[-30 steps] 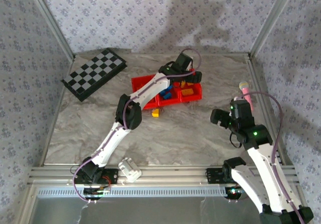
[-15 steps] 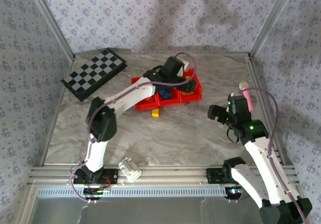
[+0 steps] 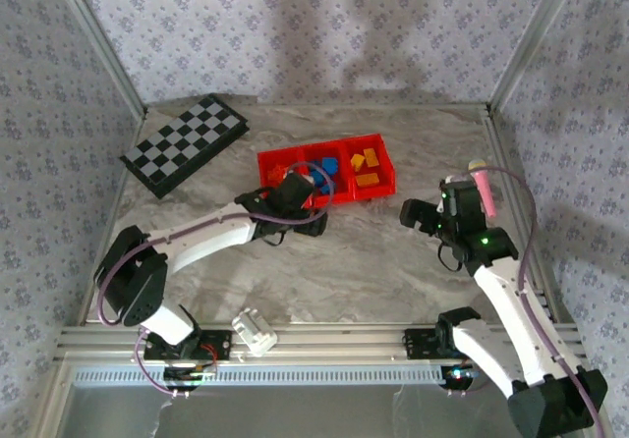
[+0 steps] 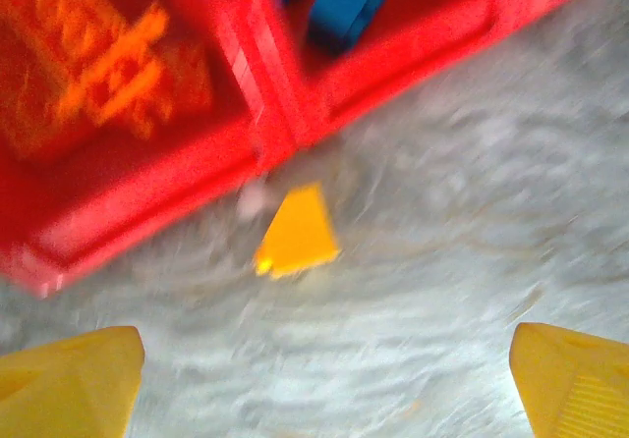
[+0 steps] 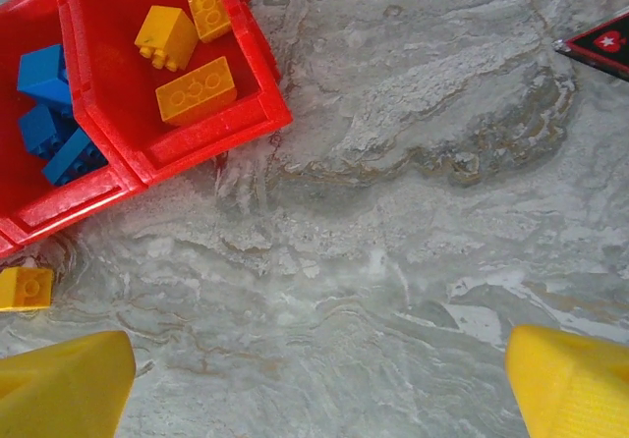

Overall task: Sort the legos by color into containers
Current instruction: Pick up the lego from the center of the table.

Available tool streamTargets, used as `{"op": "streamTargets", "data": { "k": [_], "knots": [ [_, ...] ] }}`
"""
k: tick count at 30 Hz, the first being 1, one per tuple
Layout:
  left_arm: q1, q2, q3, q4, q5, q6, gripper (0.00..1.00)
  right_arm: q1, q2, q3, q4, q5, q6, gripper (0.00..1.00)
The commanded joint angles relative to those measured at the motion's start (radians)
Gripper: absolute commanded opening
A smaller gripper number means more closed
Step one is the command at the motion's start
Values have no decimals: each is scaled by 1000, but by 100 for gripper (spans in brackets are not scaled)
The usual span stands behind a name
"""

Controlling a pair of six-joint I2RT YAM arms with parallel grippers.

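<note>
Red plastic tray (image 3: 377, 192) sits mid-counter (image 3: 373, 271), three compartments in a row, and most of the bricks are already inside. Orange bricks (image 3: 280, 175) lie in the compartment at the tray's left end, blue bricks (image 3: 325, 168) in the middle one, yellow bricks (image 3: 367, 168) at the right end.

One is still out: a loose yellow brick (image 4: 296, 232) lies on the counter just beside the tray's near wall, close to the divider between the orange and blue compartments. The left wrist view is blurred, so I cannot tell whether it touches that wall.

The left tool (image 3: 308, 224) is right over that spot, well above the counter at the tray's near side. From its own camera the yellow fingers (image 4: 69, 379) are spread wide with nothing held, and the loose brick lies ahead of the gap, toward the tray.

The right tool (image 3: 415, 214) hangs well off the tray's right end, a little toward the near side. Its jaws are wide apart too, with bare counter between them and nothing gripped. Its camera looks down on three yellow bricks in the end compartment, the blue ones next door, and the loose one at the tray's near wall.

A checkered board (image 3: 185, 143) lies well apart beyond the tray's left end. A white block (image 3: 254, 330) sits far out on the tray's near side.
</note>
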Motion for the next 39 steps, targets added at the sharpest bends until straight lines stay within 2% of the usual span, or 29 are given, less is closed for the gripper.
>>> {"op": "streamTargets", "data": {
  "k": [1, 10, 18, 30, 39],
  "knots": [
    [-9, -47, -55, 6, -46, -87, 94, 8, 10, -12, 37, -26, 25, 99],
    [-16, -10, -102, 43, 0, -98, 92, 25, 8, -24, 42, -28, 35, 99],
    [-13, 76, -11, 26, 18, -72, 92, 28, -1, -30, 42, -22, 39, 99],
    [43, 200, 85, 9, 47, -112, 85, 26, 0, -19, 27, -22, 33, 99],
    [67, 301, 137, 52, 64, -93, 77, 20, 5, -16, 9, -24, 38, 99]
  ]
}}
